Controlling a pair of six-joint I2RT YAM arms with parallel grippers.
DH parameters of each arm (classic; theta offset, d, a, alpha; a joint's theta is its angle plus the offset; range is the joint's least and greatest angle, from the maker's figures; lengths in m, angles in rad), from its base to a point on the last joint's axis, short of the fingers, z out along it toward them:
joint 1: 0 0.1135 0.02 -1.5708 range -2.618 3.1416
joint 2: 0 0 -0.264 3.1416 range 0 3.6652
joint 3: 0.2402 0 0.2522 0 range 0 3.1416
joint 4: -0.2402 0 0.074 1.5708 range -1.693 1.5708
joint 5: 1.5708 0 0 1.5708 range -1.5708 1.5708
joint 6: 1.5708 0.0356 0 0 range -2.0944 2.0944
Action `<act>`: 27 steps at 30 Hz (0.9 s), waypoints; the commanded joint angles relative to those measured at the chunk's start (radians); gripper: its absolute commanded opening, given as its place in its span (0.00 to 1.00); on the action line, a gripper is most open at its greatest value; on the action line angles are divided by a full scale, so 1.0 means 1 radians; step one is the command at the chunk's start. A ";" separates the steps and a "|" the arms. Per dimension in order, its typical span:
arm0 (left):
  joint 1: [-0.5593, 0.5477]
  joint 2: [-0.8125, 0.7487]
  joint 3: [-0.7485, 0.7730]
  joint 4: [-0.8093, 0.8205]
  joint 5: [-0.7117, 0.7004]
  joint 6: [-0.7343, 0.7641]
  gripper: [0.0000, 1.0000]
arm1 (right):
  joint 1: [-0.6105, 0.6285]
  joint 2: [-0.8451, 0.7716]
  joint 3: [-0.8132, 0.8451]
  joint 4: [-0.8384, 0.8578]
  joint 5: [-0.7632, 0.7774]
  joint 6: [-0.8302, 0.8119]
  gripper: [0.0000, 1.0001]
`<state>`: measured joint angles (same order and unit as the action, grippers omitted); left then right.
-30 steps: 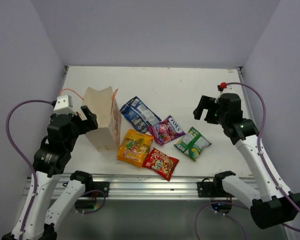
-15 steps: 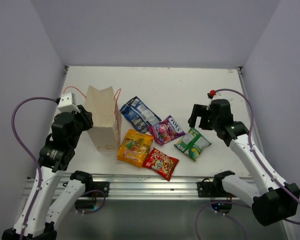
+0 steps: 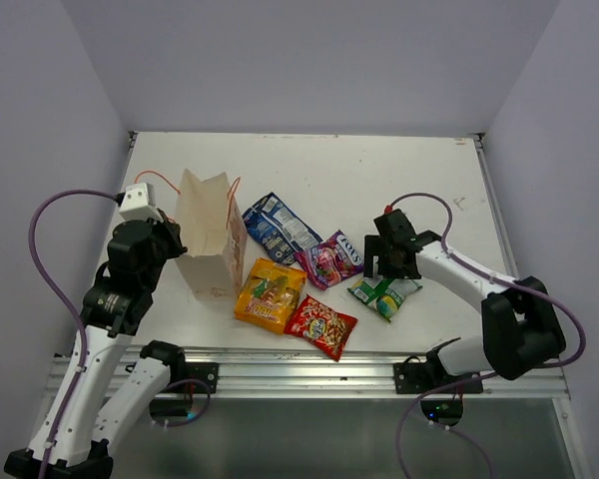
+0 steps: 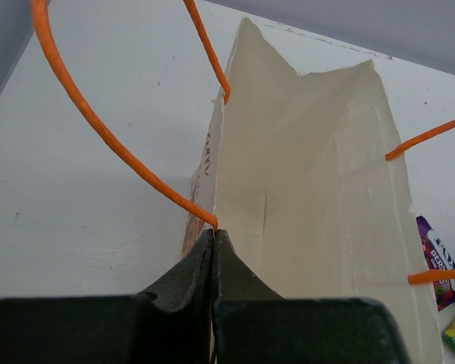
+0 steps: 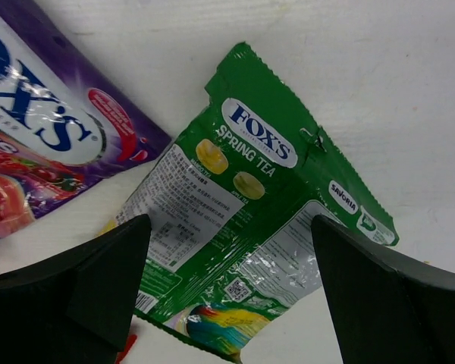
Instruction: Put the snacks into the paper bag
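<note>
The left gripper (image 4: 214, 236) has its jaws pressed together on the left rim of the paper bag (image 3: 212, 239), apparently to hold it upright and open-mouthed at the left of the table (image 3: 379, 170); its arm rises from the near edge, wrist tipped down over the bag. The right gripper (image 5: 231, 254) hangs low with jaws spread wide astride the green-white packet (image 5: 250, 220), right of centre, forearm stretched leftward, probably lining up a pick; the other four packets lie beside the bag.

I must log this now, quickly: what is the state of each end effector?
Left end effector: closed on the paper bag rim.
Right end effector: open, above the green packet, holding nothing.
</note>
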<state>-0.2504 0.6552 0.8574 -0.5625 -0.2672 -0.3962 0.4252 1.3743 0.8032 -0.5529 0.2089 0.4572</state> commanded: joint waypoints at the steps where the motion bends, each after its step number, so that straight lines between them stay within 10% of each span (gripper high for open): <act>1: -0.004 0.001 -0.008 0.032 -0.007 0.023 0.00 | 0.023 0.057 -0.015 -0.004 0.064 0.064 0.91; 7: -0.004 -0.005 -0.009 0.035 -0.007 0.025 0.00 | 0.049 0.141 -0.012 -0.025 0.090 0.097 0.56; 11: -0.004 -0.009 -0.011 0.036 -0.010 0.026 0.00 | 0.063 0.138 0.011 -0.054 0.121 0.110 0.00; 20: -0.006 -0.012 -0.014 0.041 0.000 0.030 0.00 | 0.198 -0.052 0.356 -0.275 0.291 0.061 0.00; 27: -0.006 -0.019 -0.020 0.046 0.008 0.033 0.00 | 0.254 -0.103 0.697 -0.131 0.108 -0.084 0.00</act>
<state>-0.2504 0.6441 0.8524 -0.5613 -0.2691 -0.3809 0.6586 1.3312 1.4067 -0.7933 0.4076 0.4603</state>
